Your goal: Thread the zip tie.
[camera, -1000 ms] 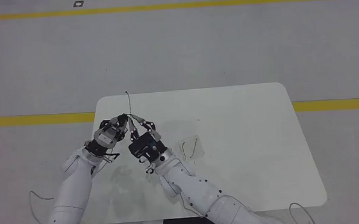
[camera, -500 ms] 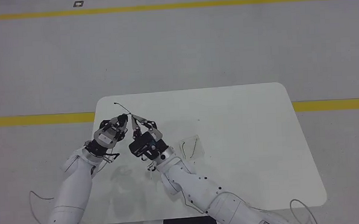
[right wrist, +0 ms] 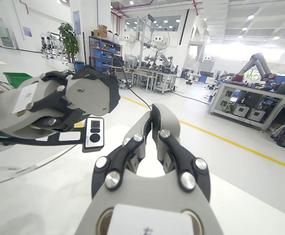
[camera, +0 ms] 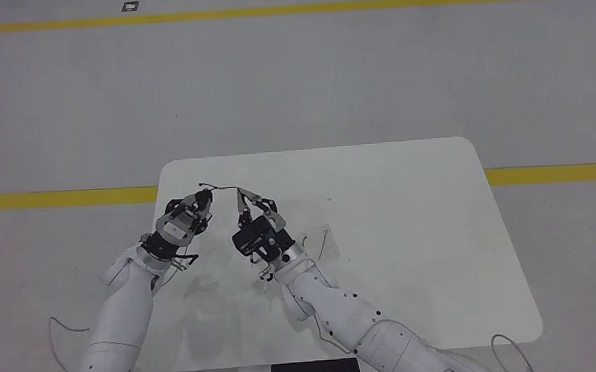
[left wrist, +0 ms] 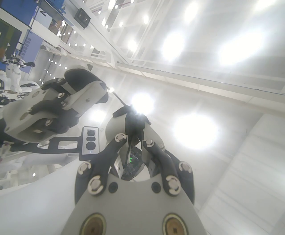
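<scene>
Nothing you can read here; the white sticker (right wrist: pixel 153 219) at the base of the right gripper (right wrist: pixel 151 118) is just smudged.

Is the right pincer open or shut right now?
Shut: the right pincer has its jaws pressed together on the zip tie, which runs out from between the tips.

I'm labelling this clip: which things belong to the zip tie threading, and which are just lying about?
In use: zip tie, held between left gripper and right gripper.
Lying about: a clear bag on the table.
</scene>
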Available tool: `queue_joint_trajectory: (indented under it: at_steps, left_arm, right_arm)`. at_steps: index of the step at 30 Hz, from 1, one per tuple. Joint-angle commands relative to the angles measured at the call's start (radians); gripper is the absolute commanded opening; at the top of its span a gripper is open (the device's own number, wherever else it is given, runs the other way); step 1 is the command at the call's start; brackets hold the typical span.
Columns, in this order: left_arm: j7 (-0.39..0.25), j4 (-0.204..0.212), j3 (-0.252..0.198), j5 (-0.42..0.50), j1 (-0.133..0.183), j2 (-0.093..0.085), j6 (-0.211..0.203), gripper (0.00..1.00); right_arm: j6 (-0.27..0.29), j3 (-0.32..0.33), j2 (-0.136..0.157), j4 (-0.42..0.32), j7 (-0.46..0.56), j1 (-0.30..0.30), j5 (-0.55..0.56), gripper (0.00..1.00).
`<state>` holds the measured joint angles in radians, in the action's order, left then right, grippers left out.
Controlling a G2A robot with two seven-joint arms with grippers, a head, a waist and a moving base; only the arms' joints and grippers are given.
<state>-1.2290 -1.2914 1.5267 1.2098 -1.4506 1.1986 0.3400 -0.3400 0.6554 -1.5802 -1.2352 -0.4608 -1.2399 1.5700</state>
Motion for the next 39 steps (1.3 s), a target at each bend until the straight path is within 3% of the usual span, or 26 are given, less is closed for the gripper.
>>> queue_joint_trajectory:
  at_steps: [1,39]
  left_arm:
    - [0.0,0.0,0.0,0.0,0.0,0.0,0.0,0.0]
    - [0.0,0.0,0.0,0.0,0.0,0.0,0.0,0.0]
  right_arm:
    - [0.0,-0.002,0.006,-0.006,0.005,-0.001,0.0,0.0]
    - [0.0,0.002,0.074,-0.062,0.054,-0.026,0.0,0.0]
